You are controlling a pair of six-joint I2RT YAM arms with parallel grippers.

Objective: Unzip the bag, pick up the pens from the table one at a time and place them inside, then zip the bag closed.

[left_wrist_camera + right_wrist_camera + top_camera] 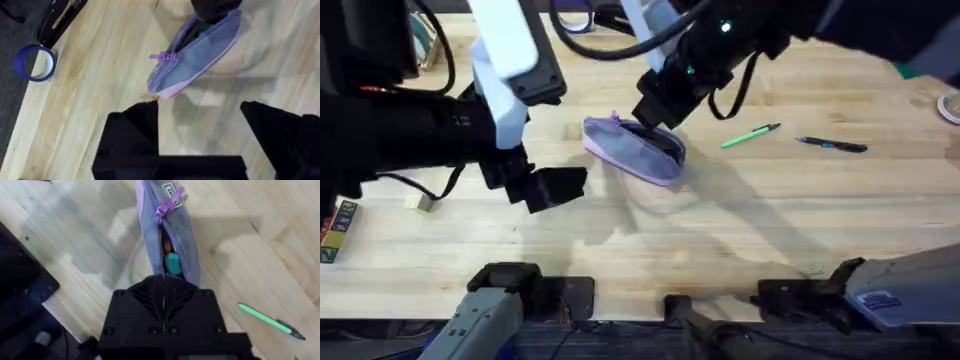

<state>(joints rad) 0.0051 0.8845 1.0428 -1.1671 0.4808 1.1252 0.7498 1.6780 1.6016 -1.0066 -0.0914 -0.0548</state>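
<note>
my right gripper (655,120) sits at the bag (632,148) mid-table, fingers together; whether they pinch anything is hidden. my left gripper (200,120) hangs spread beside it. the green pen (750,136) and dark pen (832,145) lie apart.

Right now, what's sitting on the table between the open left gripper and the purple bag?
Nothing. In the left wrist view, bare table runs from the left gripper to the bag; the overhead view shows the same empty gap.
</note>
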